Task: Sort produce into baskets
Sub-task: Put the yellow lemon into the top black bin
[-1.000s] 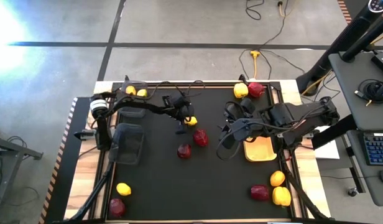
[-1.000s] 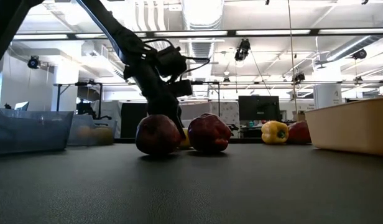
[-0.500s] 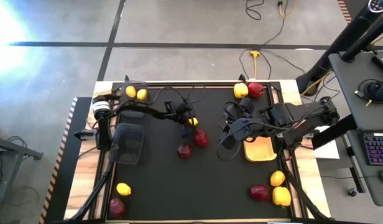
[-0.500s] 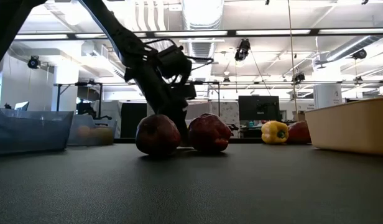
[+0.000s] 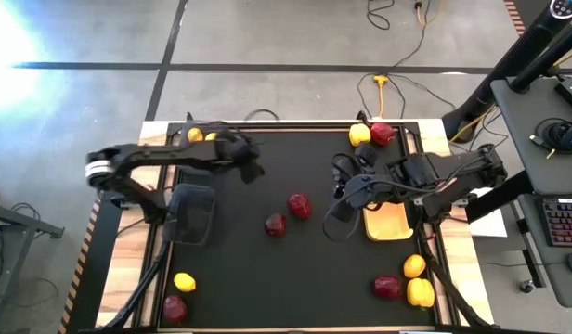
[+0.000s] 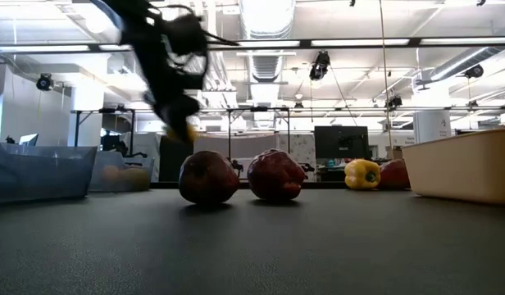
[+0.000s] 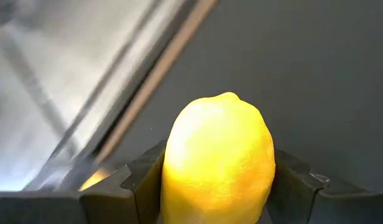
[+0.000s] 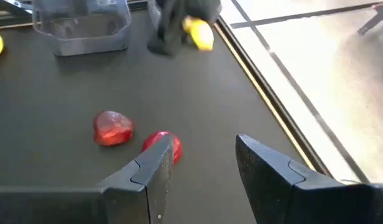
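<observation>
Holding a bright yellow lemon (image 7: pixel 218 158) tight between its two dark fingers, the left gripper (image 5: pixel 250 160) is hanging in the air near the far left part of the black table (image 5: pixel 249 269), close to a clear grey plastic basket (image 5: pixel 199 165). The lemon is riding in that gripper, up off the table, and is not in any basket yet.

The right gripper (image 5: pixel 344 198) is waiting over the middle of the table, just beside the shallow orange-tan basket (image 5: pixel 390 224). Its fingers are standing partly apart and are gripping nothing.

The sorting is looking like it is only at the start. The orange-tan basket is looking bare inside. The second clear grey plastic basket (image 5: pixel 190 213) is also looking bare. Lots of food is sitting loose on the table: two dark red pieces (image 5: pixel 289 214) in the middle, a yellow one and a red one (image 5: pixel 178 295) at the near left corner, three more (image 5: pixel 406 283) at the near right corner, and a yellow and red pair (image 5: pixel 370 134) at the far edge.
</observation>
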`<move>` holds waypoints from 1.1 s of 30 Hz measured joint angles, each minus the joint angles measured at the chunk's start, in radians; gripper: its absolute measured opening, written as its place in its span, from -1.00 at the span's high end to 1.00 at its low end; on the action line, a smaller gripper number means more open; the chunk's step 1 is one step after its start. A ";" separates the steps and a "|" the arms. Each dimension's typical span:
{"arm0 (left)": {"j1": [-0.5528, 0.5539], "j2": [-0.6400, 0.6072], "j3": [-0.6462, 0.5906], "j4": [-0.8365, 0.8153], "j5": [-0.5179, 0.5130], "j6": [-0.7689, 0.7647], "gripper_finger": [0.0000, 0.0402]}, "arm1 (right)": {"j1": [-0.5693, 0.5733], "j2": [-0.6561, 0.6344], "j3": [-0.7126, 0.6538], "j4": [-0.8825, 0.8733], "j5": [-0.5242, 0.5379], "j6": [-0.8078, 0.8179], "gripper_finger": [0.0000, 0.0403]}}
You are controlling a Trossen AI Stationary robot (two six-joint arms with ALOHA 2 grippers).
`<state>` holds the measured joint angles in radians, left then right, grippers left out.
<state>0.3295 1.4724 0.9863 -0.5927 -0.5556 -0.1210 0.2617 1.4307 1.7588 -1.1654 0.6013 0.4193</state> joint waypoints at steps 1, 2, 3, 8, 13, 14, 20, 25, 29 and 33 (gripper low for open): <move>0.014 -0.044 -0.023 -0.038 -0.042 -0.030 0.00 | -0.006 0.000 0.000 0.004 0.001 -0.011 0.19; 0.030 -0.087 -0.049 -0.076 -0.083 -0.060 0.00 | -0.011 0.000 0.000 0.006 0.001 -0.011 0.20; 0.046 -0.128 -0.077 -0.107 -0.127 -0.095 0.01 | -0.016 0.000 0.000 0.011 0.001 -0.004 0.21; 0.194 -0.274 -0.199 -0.143 -0.144 -0.213 0.01 | -0.060 0.000 0.000 0.065 0.001 0.041 0.25; 0.394 -0.265 -0.252 -0.142 0.058 -0.286 0.01 | -0.115 0.000 0.000 0.133 0.000 0.028 0.30; 0.429 -0.252 -0.255 -0.141 0.092 -0.298 0.01 | -0.129 0.000 0.000 0.148 -0.001 0.023 0.31; 0.570 -0.155 -0.231 -0.137 0.290 -0.298 -0.05 | -0.212 0.000 0.000 0.179 -0.050 0.014 0.35; 0.590 -0.046 -0.178 -0.134 0.302 -0.259 -0.07 | -0.246 0.000 0.000 0.176 -0.060 0.026 0.33; 0.587 0.027 -0.130 -0.129 0.326 -0.254 -0.07 | -0.249 0.000 0.000 0.176 -0.060 0.013 0.24; 0.587 0.070 -0.098 -0.130 0.360 -0.246 -0.07 | -0.247 0.000 0.000 0.175 -0.062 -0.008 0.11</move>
<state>0.9166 1.5421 0.8887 -0.7225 -0.1960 -0.3672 0.0151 1.4307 1.7592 -0.9901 0.5397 0.4114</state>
